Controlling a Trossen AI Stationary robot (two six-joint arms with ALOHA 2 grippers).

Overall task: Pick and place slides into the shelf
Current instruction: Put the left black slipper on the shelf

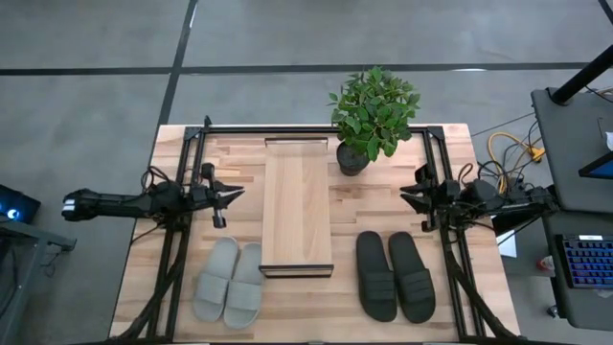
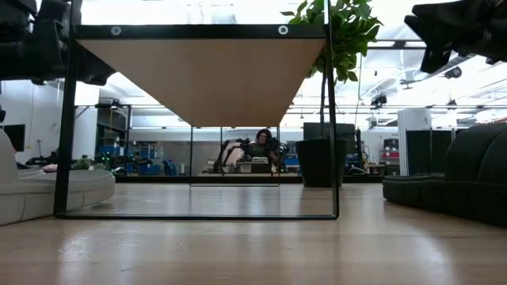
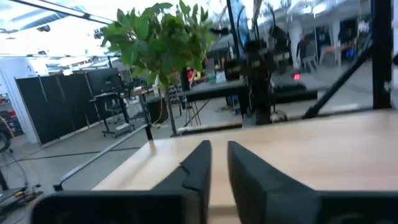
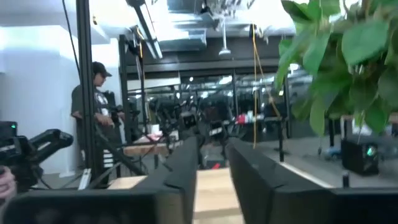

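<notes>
A pale grey pair of slides (image 1: 230,281) lies sole-down on the tabletop at the near left, and a dark pair of slides (image 1: 395,276) lies the same way at the near right. Between them stands the shelf (image 1: 297,206), a long wooden plank on thin dark rails, running from near to far. My left gripper (image 1: 238,192) hovers left of the shelf, pointing level toward it, its fingers (image 3: 199,165) a narrow gap apart and empty. My right gripper (image 1: 404,196) hovers right of the shelf, also open and empty, with a wider gap (image 4: 212,142).
A potted plant (image 1: 374,115) stands at the far right of the shelf, close to my right gripper. Black frame bars (image 1: 177,259) run along both table sides. A person (image 4: 93,106) stands in the room beyond. Bare wood (image 1: 306,307) lies between the two pairs.
</notes>
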